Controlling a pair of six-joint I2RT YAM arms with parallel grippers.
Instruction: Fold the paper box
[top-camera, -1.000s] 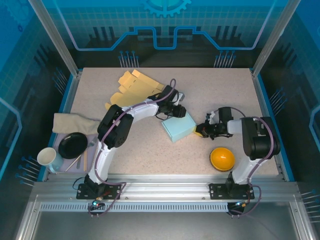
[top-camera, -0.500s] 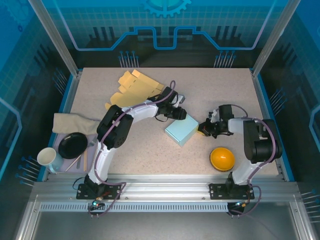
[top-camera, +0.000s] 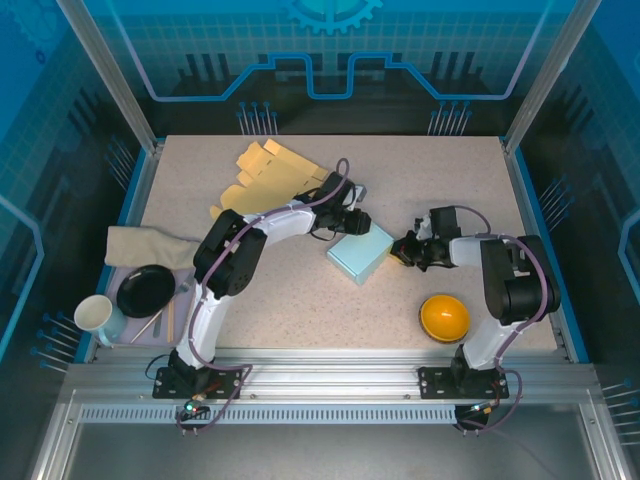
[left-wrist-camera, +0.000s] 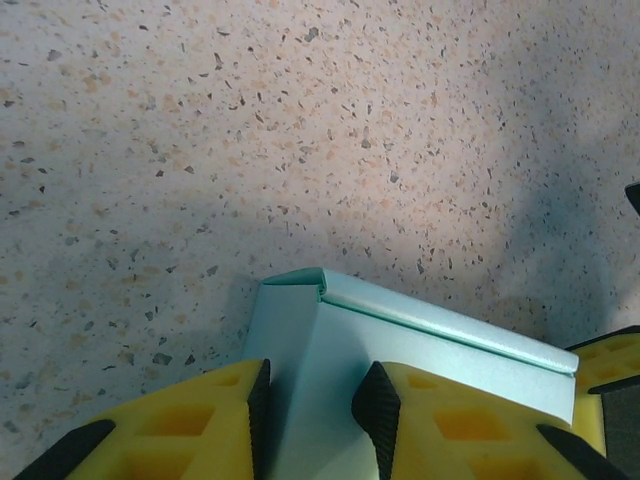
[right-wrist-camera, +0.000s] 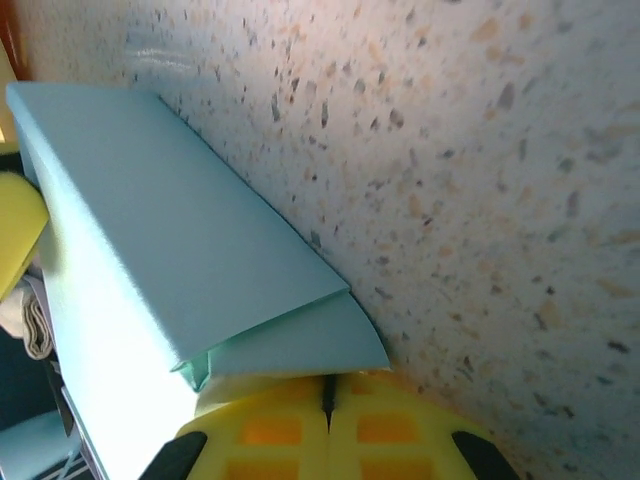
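Observation:
The light blue paper box (top-camera: 362, 255) lies mid-table, partly folded. My left gripper (top-camera: 352, 224) sits at its far left corner. In the left wrist view the black pads (left-wrist-camera: 372, 405) straddle one upright wall of the box (left-wrist-camera: 430, 345), and the left gripper (left-wrist-camera: 312, 400) is part open around that wall. My right gripper (top-camera: 403, 250) is at the box's right side. In the right wrist view its yellow fingers (right-wrist-camera: 400, 430) are pressed together, so the right gripper (right-wrist-camera: 327, 392) is shut with nothing held. A loose end flap of the box (right-wrist-camera: 170, 230) rests over the fingertips.
Flat yellow cardboard pieces (top-camera: 270, 172) lie at the far left. An orange bowl (top-camera: 444, 317) sits near the right arm's base. A beige cloth (top-camera: 145, 245), a black bowl (top-camera: 146, 290) and a white mug (top-camera: 95, 315) crowd the left edge.
The right gripper has moved slightly away from the near edge, staying against the box's right side. The box has shifted and turned a little. The left gripper stays part open.

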